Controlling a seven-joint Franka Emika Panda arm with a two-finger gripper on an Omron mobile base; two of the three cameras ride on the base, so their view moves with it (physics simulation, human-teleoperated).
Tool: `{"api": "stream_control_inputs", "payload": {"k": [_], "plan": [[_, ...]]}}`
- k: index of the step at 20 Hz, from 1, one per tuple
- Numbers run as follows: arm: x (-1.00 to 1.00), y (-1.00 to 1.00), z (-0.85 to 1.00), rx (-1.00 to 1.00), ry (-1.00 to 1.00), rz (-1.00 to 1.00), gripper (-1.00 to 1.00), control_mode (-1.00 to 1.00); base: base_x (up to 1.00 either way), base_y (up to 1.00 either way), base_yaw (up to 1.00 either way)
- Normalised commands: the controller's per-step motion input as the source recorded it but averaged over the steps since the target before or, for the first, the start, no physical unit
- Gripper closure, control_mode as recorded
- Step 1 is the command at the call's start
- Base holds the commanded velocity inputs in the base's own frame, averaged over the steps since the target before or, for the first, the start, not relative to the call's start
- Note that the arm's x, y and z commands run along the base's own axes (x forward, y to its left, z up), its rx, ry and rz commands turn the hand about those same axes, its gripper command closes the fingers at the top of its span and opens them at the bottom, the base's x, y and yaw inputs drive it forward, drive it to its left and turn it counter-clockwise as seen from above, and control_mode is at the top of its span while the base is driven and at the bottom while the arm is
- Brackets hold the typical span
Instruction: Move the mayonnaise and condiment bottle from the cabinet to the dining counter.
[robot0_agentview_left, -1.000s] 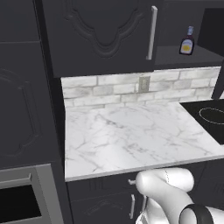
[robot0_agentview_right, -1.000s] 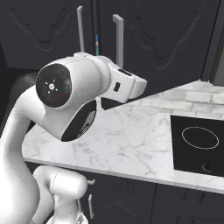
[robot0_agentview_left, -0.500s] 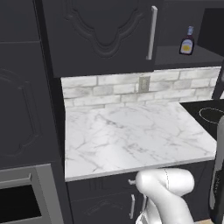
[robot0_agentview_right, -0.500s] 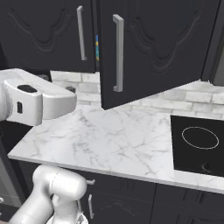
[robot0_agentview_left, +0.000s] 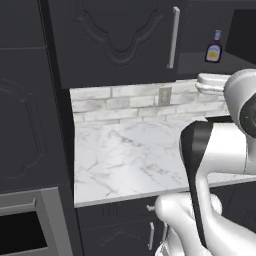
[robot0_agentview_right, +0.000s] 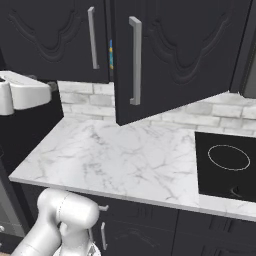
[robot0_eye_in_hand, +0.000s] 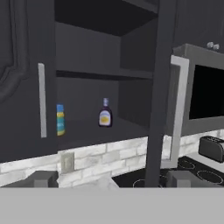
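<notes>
In cabinet (robot0_eye_in_hand: 109, 57) | mayonnaise (robot0_eye_in_hand: 60, 119) half-hidden by door | condiment bottle (robot0_eye_in_hand: 105, 113) clear

Flat, even rendered light, no glare. Marble worktop (robot0_agentview_left: 135, 155) bright; cabinet (robot0_eye_in_hand: 96, 65) above it near-black, its shelf recess dim. Soft shadow under the cabinet on the brick tiles (robot0_agentview_right: 200, 112). All views soft, low-res.

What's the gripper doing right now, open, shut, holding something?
Gripper: open, holding nothing; condiment bottle and mayonnaise sit on the cabinet shelf ahead.
</notes>
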Motion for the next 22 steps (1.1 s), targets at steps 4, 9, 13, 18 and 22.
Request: {"api": "stream_control_inputs", "payload": {"k": [4, 9, 13, 18, 22], "plan": [[0.72, 0.0, 0.0, 0.0, 0.0, -0.03, -1.0, -1.0, 0.0, 0.0, 0.0], [0.47, -0.23, 0.0, 0.0, 0.0, -0.03, -1.0, -1.0, 0.0, 0.0, 0.0], [0.46, -0.35, 0.0, 0.0, 0.0, -0.09, -1.0, -1.0, 0.0, 0.0, 0.0], [0.5, -0.31, -0.02, 0.0, 0.0, -0.15, -1.0, -1.0, 0.0, 0.0, 0.0], [0.48, -0.32, -0.02, 0.0, 0.0, -0.17, -1.0, -1.0, 0.0, 0.0, 0.0]]}}
